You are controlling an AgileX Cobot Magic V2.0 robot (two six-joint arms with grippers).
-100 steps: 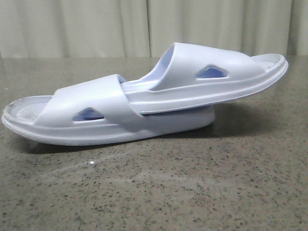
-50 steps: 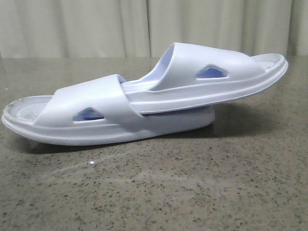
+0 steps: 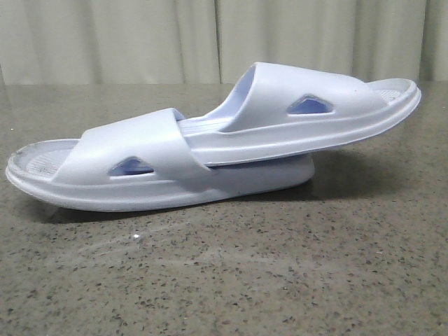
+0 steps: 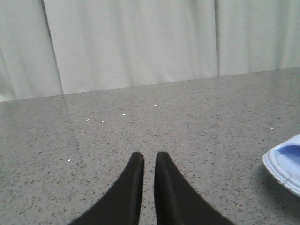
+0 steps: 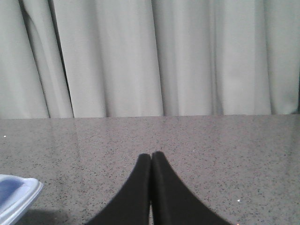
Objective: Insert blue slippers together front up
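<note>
In the front view the two blue slippers lie nested on the speckled grey table. The lower slipper (image 3: 140,175) lies flat with one end at the left. The upper slipper (image 3: 308,119) has one end pushed under the lower one's strap, and its other end is raised at the right. No gripper shows in the front view. My left gripper (image 4: 149,157) is empty and all but shut, with a narrow gap, and one slipper end (image 4: 286,164) lies off to its side. My right gripper (image 5: 151,154) is shut and empty, with a slipper end (image 5: 16,197) off to its side.
The grey speckled table (image 3: 280,280) stretches out in front of the slippers. A pale pleated curtain (image 3: 140,42) hangs behind the table's far edge. Both grippers are over bare tabletop, apart from the slippers.
The nested slippers have shifted a few pixels to the right in the front view. Nothing else has visibly changed.
</note>
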